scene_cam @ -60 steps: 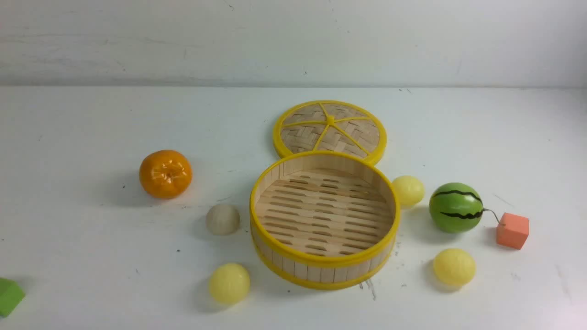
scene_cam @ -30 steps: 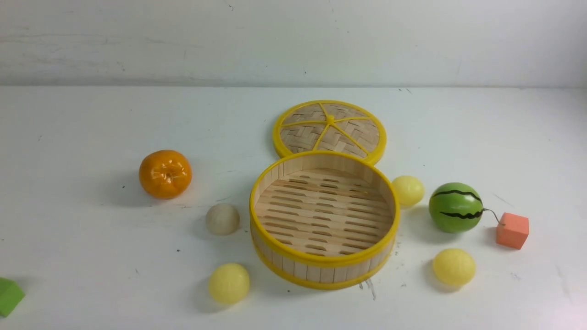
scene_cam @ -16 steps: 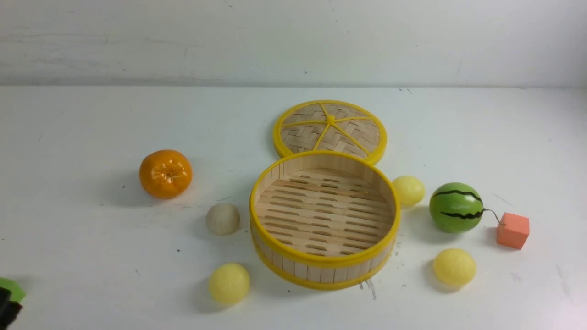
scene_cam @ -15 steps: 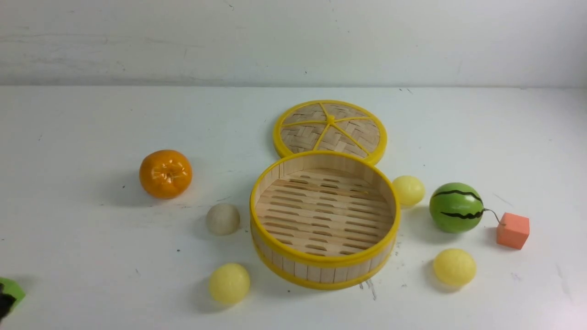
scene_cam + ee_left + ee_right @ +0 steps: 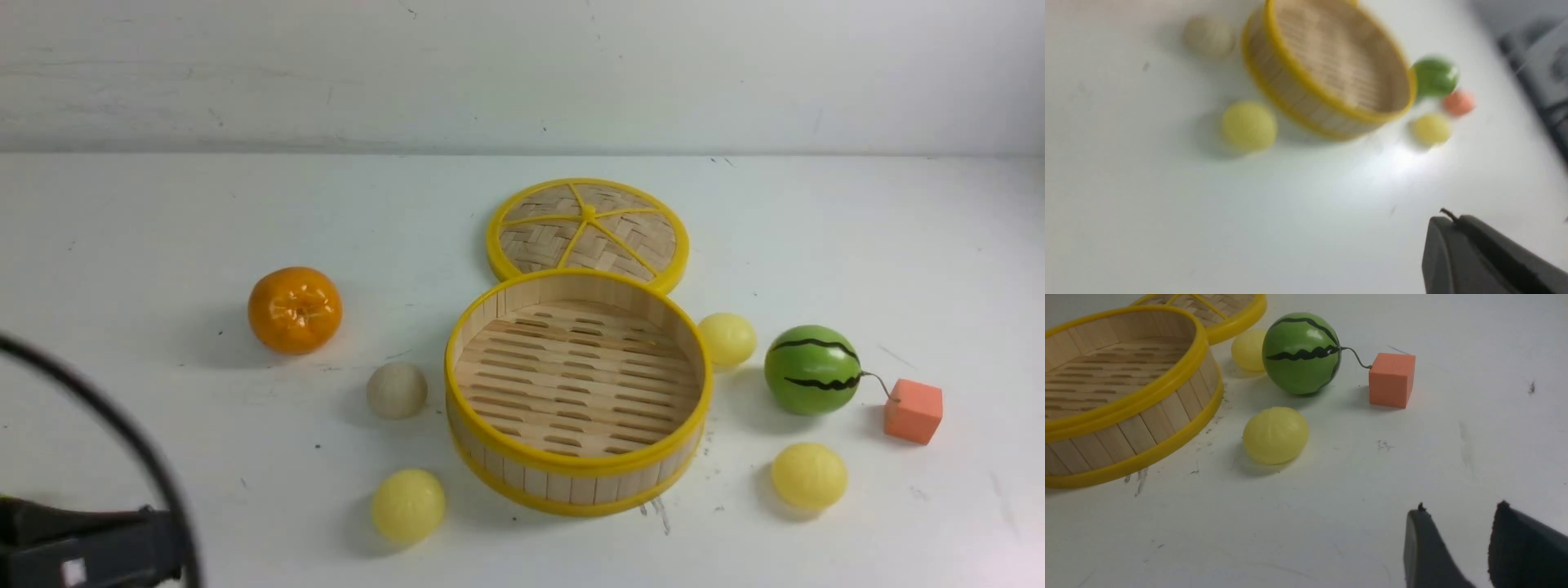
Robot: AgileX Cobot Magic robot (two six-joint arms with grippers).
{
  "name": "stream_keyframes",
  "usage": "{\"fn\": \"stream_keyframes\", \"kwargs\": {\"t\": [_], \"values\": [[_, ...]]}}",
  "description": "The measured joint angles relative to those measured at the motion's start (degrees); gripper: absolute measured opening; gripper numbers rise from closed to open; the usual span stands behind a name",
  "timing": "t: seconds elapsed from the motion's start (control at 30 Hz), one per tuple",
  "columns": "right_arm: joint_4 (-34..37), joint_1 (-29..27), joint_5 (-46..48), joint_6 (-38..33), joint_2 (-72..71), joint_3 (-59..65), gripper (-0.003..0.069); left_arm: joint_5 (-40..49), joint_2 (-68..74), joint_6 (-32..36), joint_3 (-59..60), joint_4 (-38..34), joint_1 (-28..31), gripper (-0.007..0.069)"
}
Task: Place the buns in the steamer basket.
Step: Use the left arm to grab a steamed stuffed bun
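Across the middle of the worktop [image 5: 269,457], the steamer basket [image 5: 580,474] stands upright, its yellow rim unbroken and its slatted floor bare. Its far edge meets the woven lid [image 5: 535,241]. All four buns lie outside the basket. One yellow bun [image 5: 727,340] sits against or just beside the right wall; a second yellow bun [image 5: 808,477] lies nearer, to the right, with open surface between it and the basket. On the left, the beige bun [image 5: 397,391] lies near the wall and the third yellow bun [image 5: 408,506] lies closer to the robot. The orange [image 5: 295,310] rests beyond the beige bun; the watermelon [image 5: 812,370] and red block [image 5: 913,411] occupy the right side. Wide clear margins extend toward both side edges. The left claw [image 5: 1453,218] is together, holding nothing; the right claw [image 5: 1461,506] stands apart, with nothing between its tips.
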Motion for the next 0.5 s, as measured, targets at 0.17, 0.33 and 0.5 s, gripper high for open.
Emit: {"fn": "stream_keyframes", "kwargs": {"t": [0.17,0.33,0.5], "values": [[0.0,0.0,0.0,0.0,0.0,0.0,0.0239,3.77,20.29,0.9,-7.66,9.64,-0.33,-0.0013],[0.0,0.0,0.0,0.0,0.0,0.0,0.0239,0.97,30.72,0.9,-11.63,11.33,-7.69,-0.0013],[0.0,0.0,0.0,0.0,0.0,0.0,0.0239,-4.45,39.11,-6.38,-17.48,17.3,-26.1,-0.0013]]}}
